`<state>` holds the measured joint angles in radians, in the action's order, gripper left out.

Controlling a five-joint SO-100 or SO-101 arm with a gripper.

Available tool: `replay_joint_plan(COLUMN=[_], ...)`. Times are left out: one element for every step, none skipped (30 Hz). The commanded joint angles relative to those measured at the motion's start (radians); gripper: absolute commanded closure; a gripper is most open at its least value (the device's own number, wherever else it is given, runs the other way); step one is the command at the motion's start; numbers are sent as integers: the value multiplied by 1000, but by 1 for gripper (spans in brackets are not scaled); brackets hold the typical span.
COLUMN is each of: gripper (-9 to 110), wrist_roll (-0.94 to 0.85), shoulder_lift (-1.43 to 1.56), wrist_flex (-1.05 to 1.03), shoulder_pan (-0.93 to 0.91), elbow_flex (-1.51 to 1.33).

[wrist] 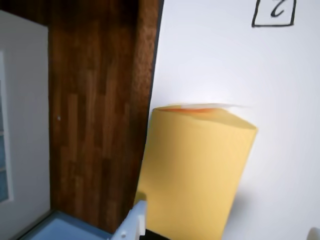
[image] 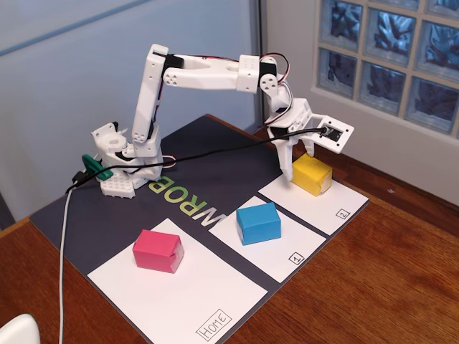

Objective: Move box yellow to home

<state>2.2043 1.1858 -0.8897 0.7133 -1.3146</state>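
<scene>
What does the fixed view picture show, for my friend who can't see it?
A white robot arm reaches its gripper down over a yellow box on the paper sheet marked 2. A blue box sits on sheet 1, and a pink box sits on the big Home sheet.

Matt paper box yellow (image: 311, 174)

Wooden table (image: 401, 272) carries a dark mat (image: 107, 215) under the arm's base

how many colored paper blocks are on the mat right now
3. The box yellow sits on the sheet marked 2 under the gripper, the blue block on sheet 1, the pink block on home. None seem hidden.
</scene>
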Motion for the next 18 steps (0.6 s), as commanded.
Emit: replay_joint_plan(gripper=[63, 63, 64, 64, 64, 64, 64, 64, 63, 63, 63, 63, 63, 63, 63, 64, 64, 64], wrist_roll=[-11, -11, -12, -15, -17, -17, -18, -21, -25, -28, -28, -28, -28, -23, -21, -18, -15, -12], shoulder_lift=[26, 26, 26, 23, 21, 20, 18, 17, 15, 11, 8, 3, -2, -6, -11, -15, -23, -31], wrist_flex=[25, 31, 37, 40, 46, 55, 67, 77, 87, 95, 98, 100, 100, 100, 98, 97, 97, 97], shoulder_pan=[-9, -9, -9, -8, -5, -3, 2, 6, 11, 15, 18, 21, 25, 26, 28, 29, 31, 31], elbow_flex=[37, 34, 31, 31, 29, 29, 29, 29, 29, 29, 29, 29, 29, 29, 28, 26, 26, 26])
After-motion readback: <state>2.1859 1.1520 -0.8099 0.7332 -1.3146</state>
